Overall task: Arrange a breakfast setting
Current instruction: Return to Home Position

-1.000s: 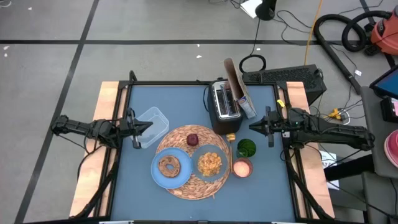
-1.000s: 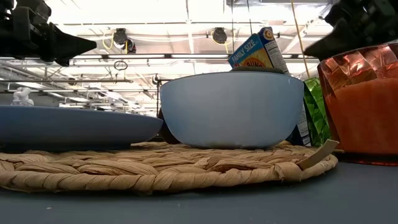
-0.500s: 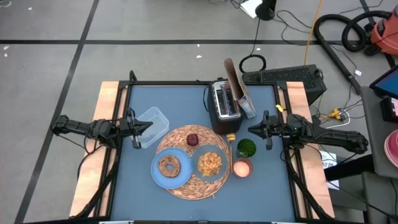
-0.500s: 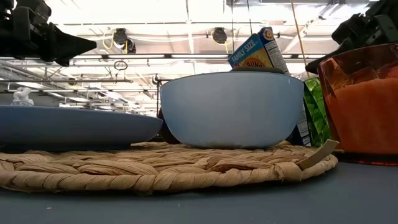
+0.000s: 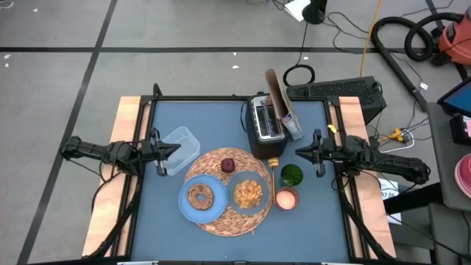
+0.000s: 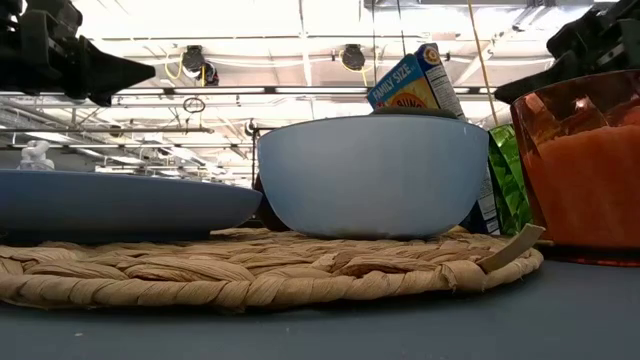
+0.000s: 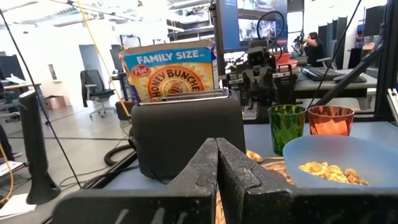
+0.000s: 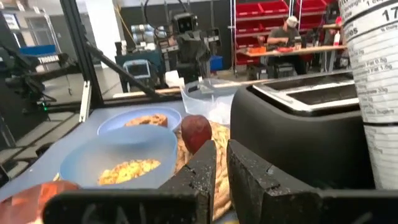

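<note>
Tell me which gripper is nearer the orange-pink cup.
Right. The right gripper hovers just beyond the orange-pink cup, past the green glass tumbler. The left gripper is across the round woven straw mat, by the clear square plastic tub.

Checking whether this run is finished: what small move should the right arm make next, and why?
Probably draw the right gripper back, away from the green glass. It holds nothing, and the bagel lies on the plate, cereal is in the bowl, the fruit sits on the mat, the cup stands beside it: nothing seems left to place.
</note>
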